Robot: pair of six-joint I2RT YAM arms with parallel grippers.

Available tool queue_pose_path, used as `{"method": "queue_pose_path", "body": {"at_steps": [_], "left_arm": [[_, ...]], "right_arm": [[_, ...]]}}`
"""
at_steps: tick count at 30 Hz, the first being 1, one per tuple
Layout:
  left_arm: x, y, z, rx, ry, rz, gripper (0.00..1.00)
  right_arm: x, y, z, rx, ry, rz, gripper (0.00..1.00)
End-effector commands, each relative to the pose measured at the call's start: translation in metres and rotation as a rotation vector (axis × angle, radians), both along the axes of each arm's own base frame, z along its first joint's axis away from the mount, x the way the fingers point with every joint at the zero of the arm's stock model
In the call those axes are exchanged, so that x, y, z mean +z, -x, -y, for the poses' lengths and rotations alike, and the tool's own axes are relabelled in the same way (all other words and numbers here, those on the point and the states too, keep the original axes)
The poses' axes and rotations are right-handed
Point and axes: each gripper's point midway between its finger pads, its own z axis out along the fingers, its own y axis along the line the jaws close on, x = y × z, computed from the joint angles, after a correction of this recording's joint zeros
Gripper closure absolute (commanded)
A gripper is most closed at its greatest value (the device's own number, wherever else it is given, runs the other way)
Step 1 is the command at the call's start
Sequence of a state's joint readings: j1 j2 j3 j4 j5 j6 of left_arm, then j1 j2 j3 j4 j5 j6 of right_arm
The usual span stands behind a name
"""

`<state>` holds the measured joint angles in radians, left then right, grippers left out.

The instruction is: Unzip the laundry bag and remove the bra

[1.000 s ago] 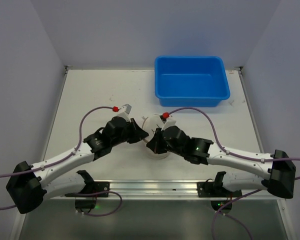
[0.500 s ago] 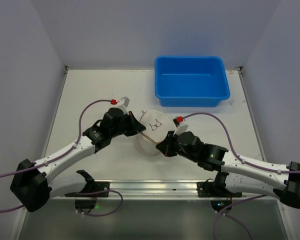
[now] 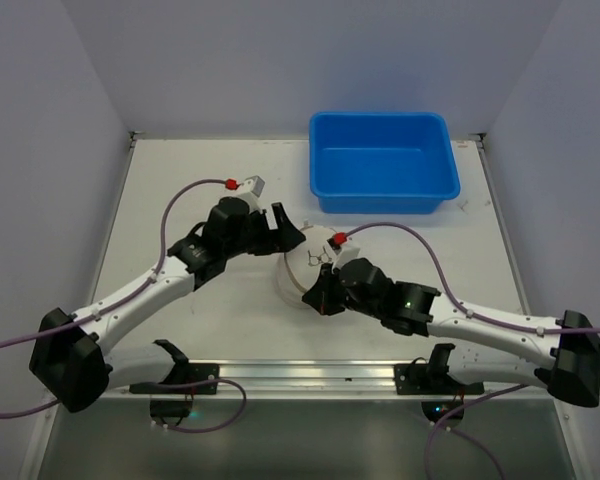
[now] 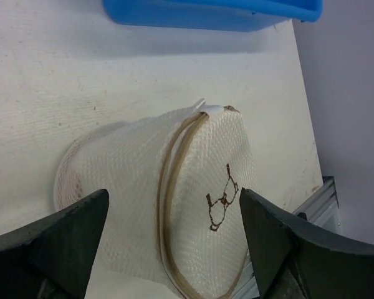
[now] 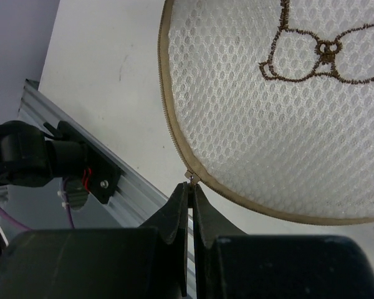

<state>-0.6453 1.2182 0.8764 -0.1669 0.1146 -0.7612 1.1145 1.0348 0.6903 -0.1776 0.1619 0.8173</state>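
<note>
The laundry bag (image 3: 308, 262) is a small white mesh drum with a tan zipper band (image 5: 172, 133) round its rim. It is tipped so that its round top, with a brown bra outline (image 5: 327, 50), faces up and toward the right. My right gripper (image 5: 191, 187) is shut on the zipper pull (image 5: 191, 177) at the bag's near rim (image 3: 318, 300). My left gripper (image 3: 284, 230) stands open at the bag's far-left side. In the left wrist view its fingers (image 4: 68, 233) are spread wide on either side of the bag (image 4: 143, 180). The bra itself is hidden.
A big blue plastic tub (image 3: 382, 160) stands at the back right of the white table (image 3: 180, 200), also seen in the left wrist view (image 4: 212, 14). An aluminium rail (image 3: 300, 372) with black clamps (image 5: 81, 165) runs along the near edge, close to the bag.
My left gripper has opened, let go of the bag's far-left side and drawn back a little. My right gripper, still shut, has shifted around the bag's near rim. The bag's top now shows.
</note>
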Motion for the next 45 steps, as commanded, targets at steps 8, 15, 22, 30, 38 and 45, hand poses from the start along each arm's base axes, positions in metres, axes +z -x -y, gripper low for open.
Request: {"method": "queue_pose_path", "body": {"at_steps": [8,15,22,30,38,45], "left_arm": [[0.001,0.04,-0.032,0.114,0.087,-0.014,0.09],[-0.026,0.063,0.004,0.026,0.11,-0.082,0.35],[-0.02,0.056,0.013,0.021,0.098,-0.06,1.0],[-0.013,0.029,0.005,0.043,0.078,-0.018,1.0],[-0.009,-0.015,0.011,-0.021,0.02,0.007,1.0],[0.022,-0.038,0.01,0.011,-0.027,0.089,0.62]], "right_arm": [[0.047,-0.014,-0.047,0.036,-0.098,0.033,1.0],[0.037,-0.012,-0.053,0.051,-0.101,0.008,1.0],[0.016,-0.004,-0.027,0.022,-0.063,-0.008,1.0],[-0.009,0.007,0.005,-0.002,-0.036,-0.019,1.0],[0.009,0.007,0.009,-0.003,-0.074,0.018,1.0],[0.028,-0.002,-0.007,0.0,-0.089,0.041,1.0]]}}
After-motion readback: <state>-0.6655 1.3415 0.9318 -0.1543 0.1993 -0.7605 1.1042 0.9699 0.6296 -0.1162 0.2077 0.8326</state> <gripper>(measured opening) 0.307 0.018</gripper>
